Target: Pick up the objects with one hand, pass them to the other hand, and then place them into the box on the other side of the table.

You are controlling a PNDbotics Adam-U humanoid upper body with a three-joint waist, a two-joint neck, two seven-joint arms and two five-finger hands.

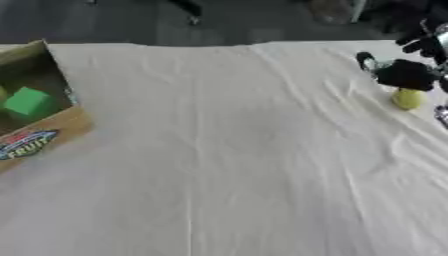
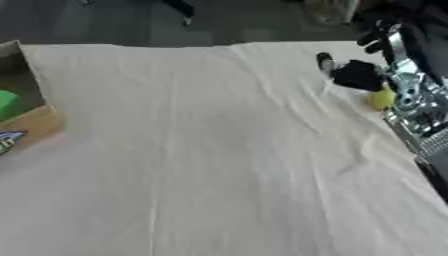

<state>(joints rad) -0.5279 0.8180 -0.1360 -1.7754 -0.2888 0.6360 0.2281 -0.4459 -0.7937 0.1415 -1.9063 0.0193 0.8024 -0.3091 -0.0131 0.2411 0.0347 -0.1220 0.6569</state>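
Left eye view: the right hand [image 1: 405, 74] sat at the upper right, just above a yellow object [image 1: 406, 98] on the white cloth [image 1: 227, 150].
Box: a cardboard box [image 1: 52, 131] at mid left held a green block [image 1: 28, 103].
Right eye view: the yellow object lay just below the dark fingers [image 2: 354, 75]; whether they were spread or curled could not be told.

Right arm enters at upper right edge of frame. Right hand [image 2: 357, 74] is raised there, finger state unclear. Left hand out of view.

Twin head-mounted eyes, angled down over the same cloth-covered table [image 1: 227, 150], right view shifted sideways.
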